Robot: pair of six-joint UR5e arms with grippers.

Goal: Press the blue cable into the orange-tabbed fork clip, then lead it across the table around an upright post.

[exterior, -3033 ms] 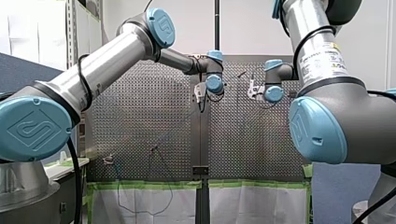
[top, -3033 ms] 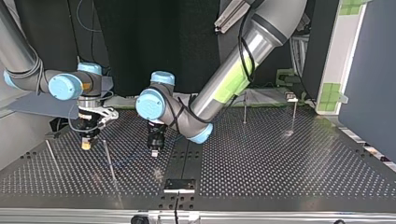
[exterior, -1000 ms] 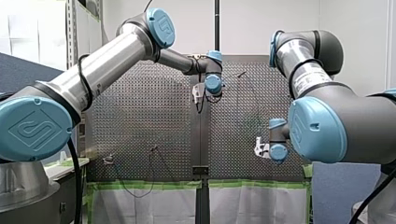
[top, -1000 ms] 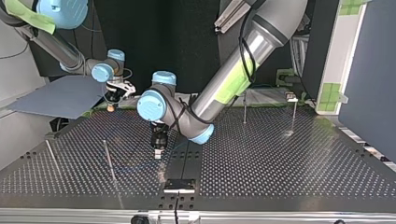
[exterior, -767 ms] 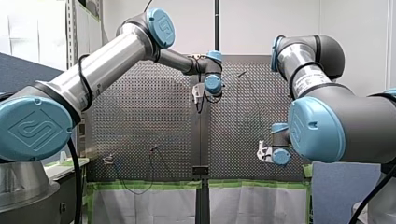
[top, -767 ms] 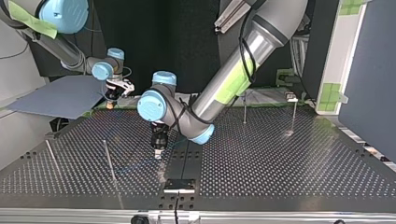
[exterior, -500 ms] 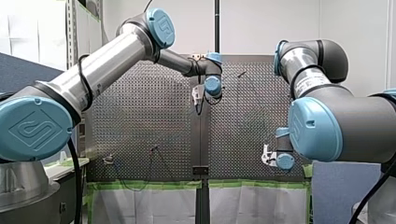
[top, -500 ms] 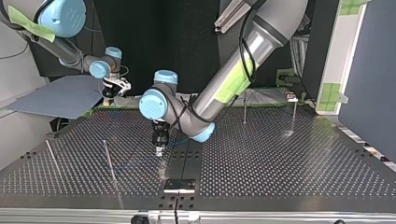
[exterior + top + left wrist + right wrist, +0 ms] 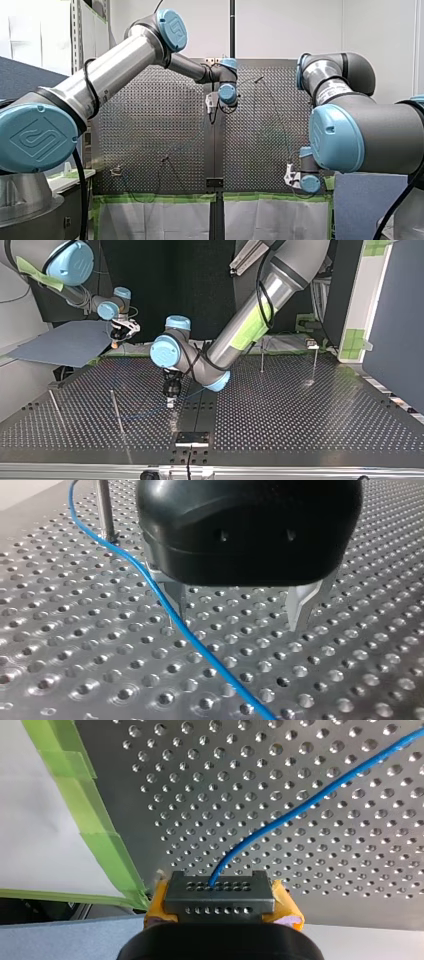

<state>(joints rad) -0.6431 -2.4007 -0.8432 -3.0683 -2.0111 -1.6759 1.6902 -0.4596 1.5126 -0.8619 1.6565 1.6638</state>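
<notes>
Surface: perforated metal table (image 9: 300, 410), edged on the arms' side with green tape (image 9: 100, 835). A white sheet (image 9: 160, 220) is hung below that edge. A grey-blue panel (image 9: 60, 342) is seen beyond the table at the top view's left, and a dark backdrop (image 9: 200, 280) behind it. Four thin upright posts (image 9: 116, 412) are counted in the top view, two at its left and two toward its far right. A small plate (image 9: 192, 438) is fixed at that view's near edge, mid-table.

Blue cable (image 9: 310, 802): one end is clamped by the right gripper (image 9: 220, 890), whose yellow pads are closed on it. The cable leaves from between the pads and is led slantwise out over the table. This gripper is held above the taped edge, at the top view's far left.

Left gripper (image 9: 240, 612): low over mid-table, with its metal fingers (image 9: 302, 605) spread apart and nothing gripped. The cable lies on the table here, passes just beside one finger and runs on under the gap. Contact with that finger cannot be told. Further back the cable is seen close by the foot of one of the upright posts.
</notes>
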